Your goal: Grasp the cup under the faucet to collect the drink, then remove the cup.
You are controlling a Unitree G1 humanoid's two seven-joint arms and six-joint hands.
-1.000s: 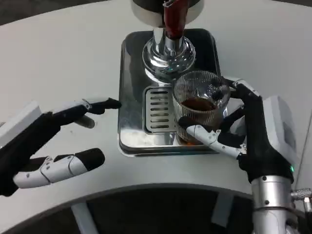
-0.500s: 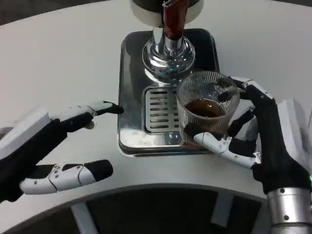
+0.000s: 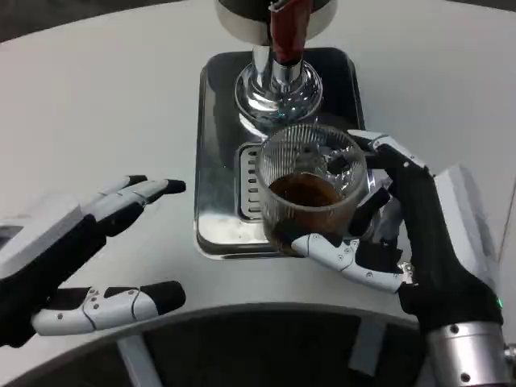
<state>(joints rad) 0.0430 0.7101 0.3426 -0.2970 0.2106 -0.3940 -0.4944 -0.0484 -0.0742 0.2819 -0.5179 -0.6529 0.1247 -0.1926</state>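
My right hand (image 3: 395, 234) is wrapped around the ribbed clear glass cup (image 3: 307, 189): white-and-black fingers (image 3: 343, 251) curl under and across its near side, another finger (image 3: 379, 147) hooks round the far right of the rim. Grip looks solid. Cup has dark brown drink in the bottom part, rest of the glass is clear. Cup sits over the front half of the shiny steel drip tray (image 3: 211, 161), covering most of the slotted drain grate (image 3: 251, 181), whose left edge shows just left of the glass. The base is lifted off the tray. The chrome dispenser column (image 3: 278, 85) stands at the back of the tray, with the dark red faucet handle (image 3: 288, 31) above it; the cup is in front of that column, close but not touching, slightly toward the near edge of the tray. My left hand (image 3: 76, 250) holds nothing, fingers spread apart, hovering over the white table (image 3: 105, 105) to the left of the tray, clear of it; the nearest black fingertip (image 3: 175, 187) points toward the tray's left edge. Silver right forearm (image 3: 463, 359) comes in at the bottom right.
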